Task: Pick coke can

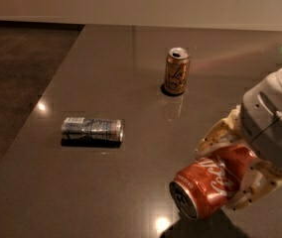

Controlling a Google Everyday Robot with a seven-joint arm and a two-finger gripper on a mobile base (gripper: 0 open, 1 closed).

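Note:
The coke can [208, 186] is red-orange with white script and a silver end. It lies tilted on its side in my gripper [230, 170] at the lower right, lifted above the table, silver end toward the lower left. The cream fingers [215, 138] are closed around the can's body from both sides. A shadow of the can falls on the table below it.
A gold-brown can [176, 71] stands upright at the table's far middle. A slim silver-and-blue can [92, 129] lies on its side at the left. The grey table [131, 182] ends at its left edge beside a dark floor. A wall runs along the back.

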